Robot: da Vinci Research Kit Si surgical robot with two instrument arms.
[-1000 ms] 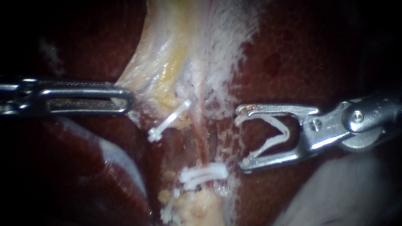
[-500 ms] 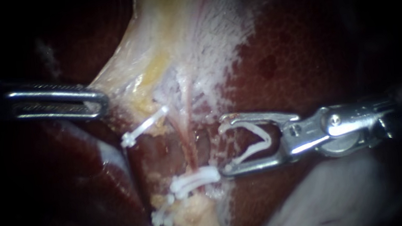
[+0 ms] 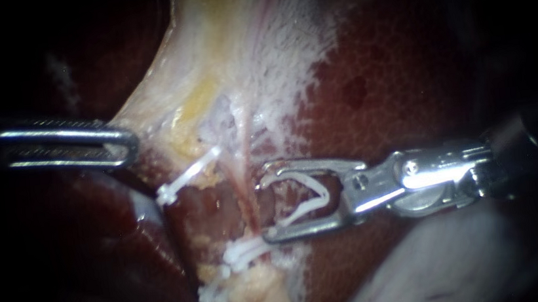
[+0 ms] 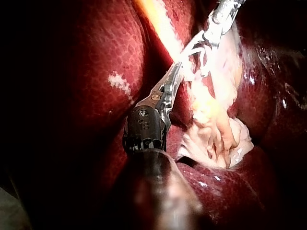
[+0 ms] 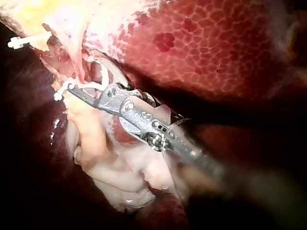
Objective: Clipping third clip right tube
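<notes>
Right instrument (image 3: 265, 203) is coming in from the right. Its jaws are standing wide apart and carrying an open clip (image 3: 300, 200), one leg seated against each jaw. The jaw tips are reaching the right tube (image 3: 245, 179), a thin pink strand running down between liver (image 3: 392, 60) surfaces. Whether the tube is lying inside the clip's legs is hard to tell; the tips are crowding it. Just beside the lower jaw, set clips (image 3: 246, 252) are crossing the same strand. Another clip (image 3: 189, 174) is sitting left of the tube. Left instrument (image 3: 125, 143) is gripping the edge of the pale tissue (image 3: 253, 54), jaws closed flat on it, the tissue tenting toward it.
</notes>
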